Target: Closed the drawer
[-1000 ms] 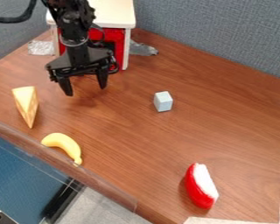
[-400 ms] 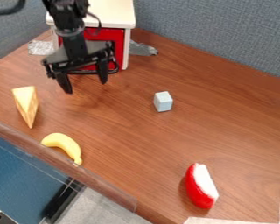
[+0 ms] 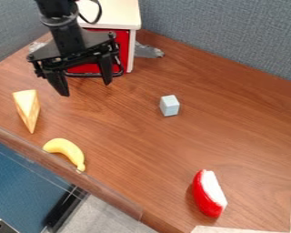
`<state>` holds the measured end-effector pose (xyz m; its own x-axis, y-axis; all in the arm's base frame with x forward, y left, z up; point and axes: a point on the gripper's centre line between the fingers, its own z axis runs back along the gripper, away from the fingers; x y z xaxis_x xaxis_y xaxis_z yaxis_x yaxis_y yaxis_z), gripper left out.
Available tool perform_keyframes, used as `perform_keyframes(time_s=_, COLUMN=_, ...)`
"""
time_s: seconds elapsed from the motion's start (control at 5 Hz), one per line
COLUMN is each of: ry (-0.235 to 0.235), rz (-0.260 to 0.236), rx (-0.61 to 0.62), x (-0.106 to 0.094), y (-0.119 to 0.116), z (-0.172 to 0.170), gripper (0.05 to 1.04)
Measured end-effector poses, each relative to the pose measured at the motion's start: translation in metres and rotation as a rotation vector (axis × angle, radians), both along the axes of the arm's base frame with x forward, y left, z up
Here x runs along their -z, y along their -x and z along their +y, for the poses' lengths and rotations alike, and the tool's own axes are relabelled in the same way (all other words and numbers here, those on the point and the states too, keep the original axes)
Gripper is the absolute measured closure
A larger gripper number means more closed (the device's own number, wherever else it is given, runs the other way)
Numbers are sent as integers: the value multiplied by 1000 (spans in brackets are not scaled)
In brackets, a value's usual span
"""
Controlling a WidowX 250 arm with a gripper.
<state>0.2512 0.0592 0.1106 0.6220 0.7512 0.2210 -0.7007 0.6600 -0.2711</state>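
Note:
My black gripper (image 3: 86,89) hangs over the wooden table at the upper left, open, with nothing between its spread fingers. Behind it stands a small white cabinet (image 3: 120,13) with a red drawer front (image 3: 123,40) between its white legs. The front looks about level with the legs, and the gripper and wrist cover much of it. A black handle (image 3: 118,72) curves out low on the front, partly behind the gripper; contact between the two cannot be made out.
On the wooden table (image 3: 142,150) lie a yellow wedge (image 3: 27,109) at left, a banana (image 3: 67,151) near the front edge, a pale cube (image 3: 170,105) mid-table and a red-and-white piece (image 3: 208,193) at lower right. Crumpled silver material (image 3: 149,51) lies beside the cabinet; grey partitions (image 3: 227,36) stand behind.
The arm and gripper have come nearer the camera and a little left, away from the cabinet. More of the red front and black handle shows. The fingers stay open, and the table objects have not moved.

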Motion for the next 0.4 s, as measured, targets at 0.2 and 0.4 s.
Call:
perform_keyframes(time_s=0.2, ry=-20, rz=-11, rx=92, x=-11, y=16, z=-16, gripper=83)
perform_keyframes(time_s=0.4, ry=-98, rz=28, rx=214, x=-13, y=21, z=-31, gripper=83)
